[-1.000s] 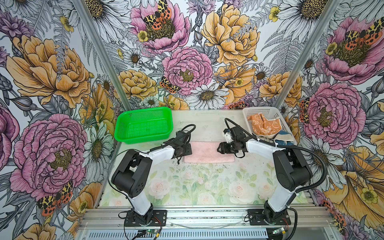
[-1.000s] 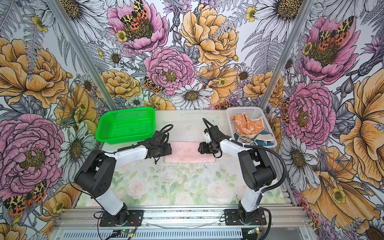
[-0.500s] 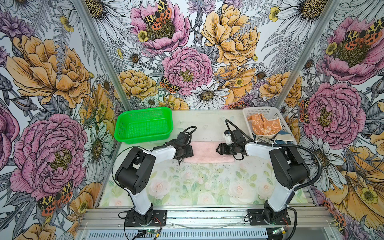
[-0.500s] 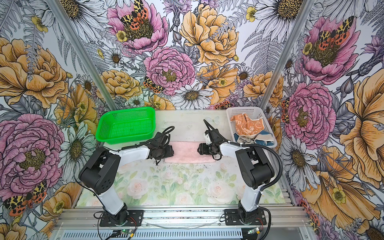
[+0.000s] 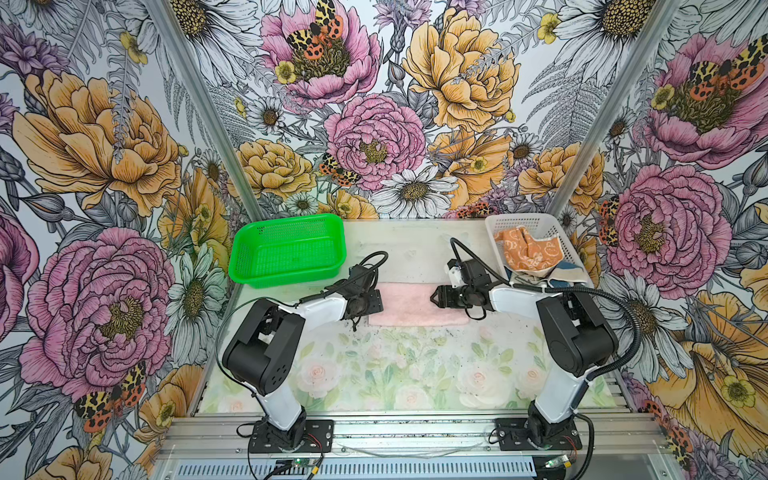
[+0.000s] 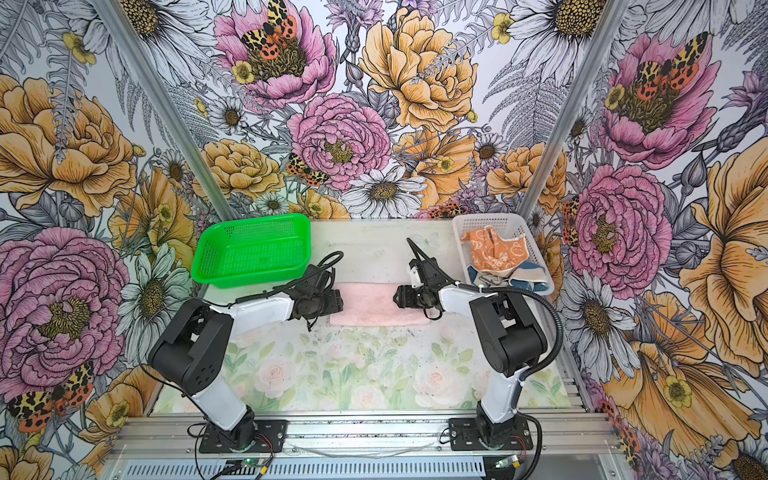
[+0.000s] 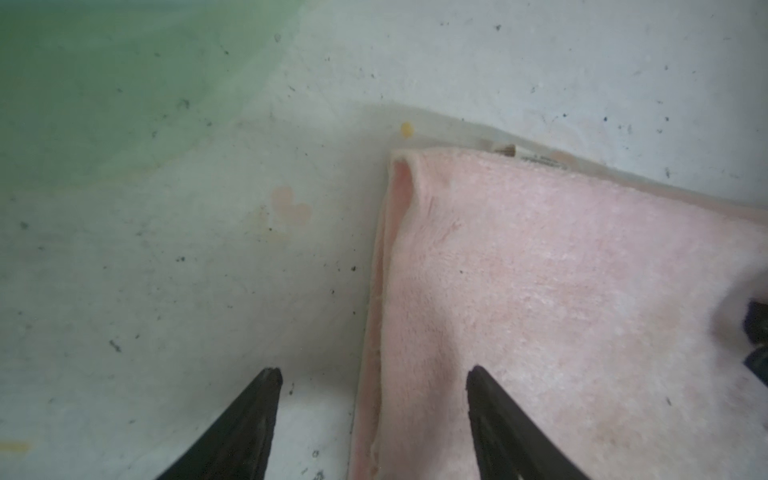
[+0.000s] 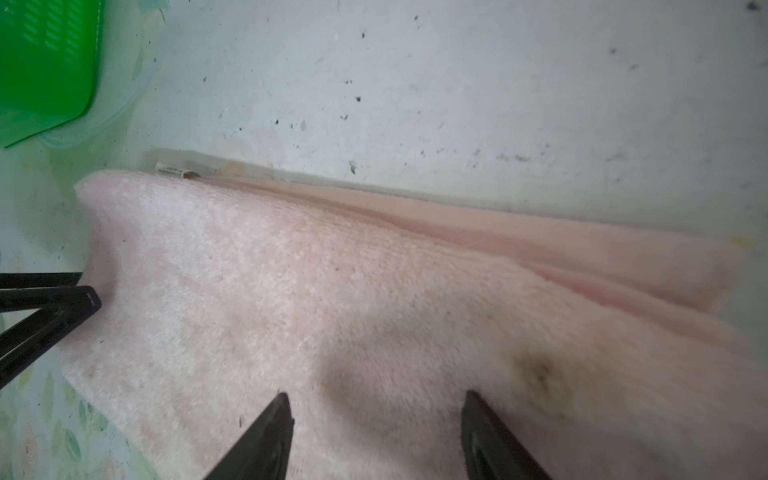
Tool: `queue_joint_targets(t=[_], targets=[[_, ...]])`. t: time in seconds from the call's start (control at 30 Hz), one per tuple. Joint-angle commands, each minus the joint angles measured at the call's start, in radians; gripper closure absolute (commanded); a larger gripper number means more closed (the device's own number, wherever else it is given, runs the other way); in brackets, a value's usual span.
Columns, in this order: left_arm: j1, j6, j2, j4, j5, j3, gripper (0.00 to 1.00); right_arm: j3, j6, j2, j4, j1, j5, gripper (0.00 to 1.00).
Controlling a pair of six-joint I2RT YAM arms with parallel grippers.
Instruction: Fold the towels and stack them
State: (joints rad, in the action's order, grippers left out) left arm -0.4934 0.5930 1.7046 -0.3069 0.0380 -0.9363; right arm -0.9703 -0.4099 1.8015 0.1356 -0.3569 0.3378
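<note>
Lying folded mid-worktop, a plain pale pink terry towel (image 5: 415, 305) has the left end effector (image 7: 372, 370) and right end effector (image 8: 377, 395) released at its ends; the orange rabbit-print towel (image 5: 523, 249) and blue towel (image 5: 566, 277) wait crumpled in the far-right white mesh basket (image 5: 536, 220).

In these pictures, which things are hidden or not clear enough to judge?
- Blue towel: in both top views the orange towel lies over most of it; its drawing is unseen.
- Pink towel: its label, in the right wrist view, is too blurred to read.
- Left gripper: the left wrist view's edge cuts off its fingers behind the tips; contact with the table cannot be judged.
</note>
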Motion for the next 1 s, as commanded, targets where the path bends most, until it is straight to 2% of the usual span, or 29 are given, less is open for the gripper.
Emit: queue_joint_targets(t=[0.0, 0.27, 0.37, 0.47, 0.67, 0.73, 0.8, 0.97], targets=[[-0.009, -0.002, 0.032, 0.051, -0.045, -0.010, 0.29, 0.014, 0.014, -0.005, -0.014, -0.004, -0.015, 0.33], [-0.052, 0.019, 0.093, 0.050, -0.042, -0.068, 0.35, 0.011, 0.010, 0.009, -0.024, -0.006, 0.001, 0.33], [-0.057, 0.025, 0.106, 0.049, -0.052, -0.081, 0.42, 0.012, 0.012, 0.007, -0.024, -0.005, 0.001, 0.33], [-0.060, 0.029, 0.107, 0.049, -0.053, -0.092, 0.57, 0.012, 0.011, 0.008, -0.024, -0.004, 0.001, 0.33], [-0.056, 0.004, 0.140, 0.004, -0.046, -0.155, 0.94, 0.014, 0.020, 0.000, -0.040, -0.005, 0.026, 0.31], [-0.047, -0.022, 0.141, -0.042, -0.041, -0.200, 1.00, 0.028, 0.024, -0.022, -0.063, -0.007, 0.034, 0.27], [-0.038, -0.056, 0.147, -0.124, -0.016, -0.265, 1.00, 0.050, 0.025, -0.048, -0.099, -0.007, 0.044, 0.01], [-0.019, -0.190, 0.200, -0.412, 0.128, -0.518, 1.00, 0.113, 0.023, -0.127, -0.220, -0.014, 0.099, 0.00]])
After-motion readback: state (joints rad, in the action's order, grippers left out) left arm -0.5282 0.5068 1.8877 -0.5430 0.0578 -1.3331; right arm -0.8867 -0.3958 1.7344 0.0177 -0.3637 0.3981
